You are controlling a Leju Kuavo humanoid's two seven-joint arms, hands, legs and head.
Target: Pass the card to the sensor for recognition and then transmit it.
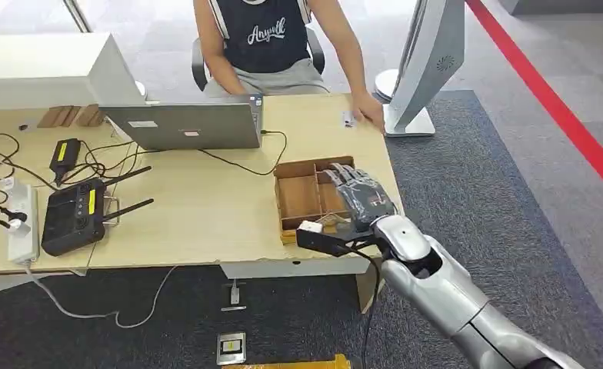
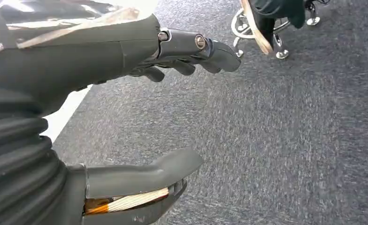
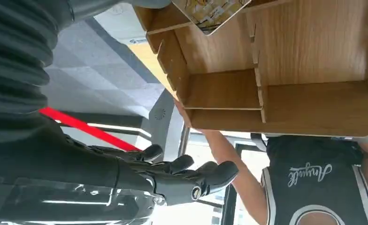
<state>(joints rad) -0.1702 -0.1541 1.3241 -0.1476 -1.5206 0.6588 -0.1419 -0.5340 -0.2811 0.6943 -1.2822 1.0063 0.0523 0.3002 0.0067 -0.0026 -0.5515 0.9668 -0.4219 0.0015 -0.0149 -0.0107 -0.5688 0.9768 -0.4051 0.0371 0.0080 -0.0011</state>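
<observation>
Right hand (image 1: 362,196), fingers apart and empty, above wooden box (image 1: 308,194) with patterned card (image 3: 211,13); shirt lettering legible.

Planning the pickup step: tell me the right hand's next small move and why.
Probably lower the right robot hand into the wooden box and close its fingers on the card. The hand hovers over the box with fingers apart and empty, and the right wrist view shows the card lying in a compartment, ungrasped.

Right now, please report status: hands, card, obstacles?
Right hand open over wooden box. Left hand open above carpet. Card in box, not gripped. Person's hand on table.
</observation>
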